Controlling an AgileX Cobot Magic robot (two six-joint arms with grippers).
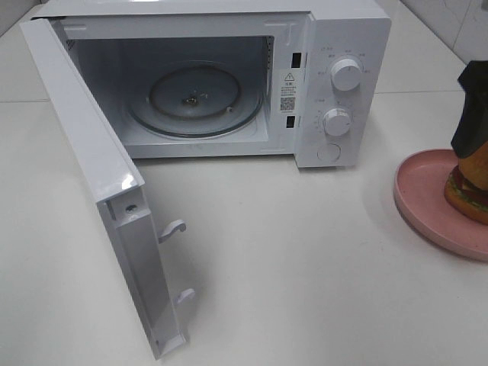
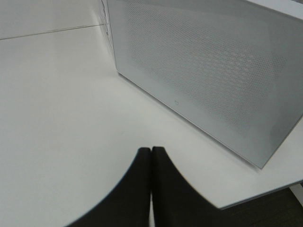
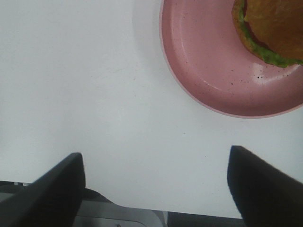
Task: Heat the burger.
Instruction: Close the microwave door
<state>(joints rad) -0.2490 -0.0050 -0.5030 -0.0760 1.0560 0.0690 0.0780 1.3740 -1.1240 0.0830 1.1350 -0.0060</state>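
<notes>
Looking at your setup, the microwave (image 1: 229, 84) is already wide open at the far side of the counter (image 1: 305, 259), door (image 1: 99, 191) swung out to the left, glass turntable (image 1: 194, 99) bare. So the next job, I'd guess, is getting the burger (image 1: 467, 191) in there.

The burger sits on the pink plate (image 1: 427, 198) at the far right edge of the high view, well apart from the microwave. Your right arm is clearly the nearer one; a dark part of it hangs right over the burger up there. In the right wrist view the right pincer (image 3: 156, 184) has its jaws spread wide with nothing between them, only bare counter. The plate rim is just beyond the fingertips (image 3: 258, 189), and the burger lies past that, off toward the side of that same fingertip instead of centred between the two. So you'd need to shift forward and sideways before closing, or you'll nudge the plate.

The burger's round, so there's no long axis to fuss over; just grab across the bun.

Your left pincer (image 2: 151, 156) is closed tight, empty, parked high over the counter near the outside of the door. It's nowhere near the burger, so leave it.
</notes>
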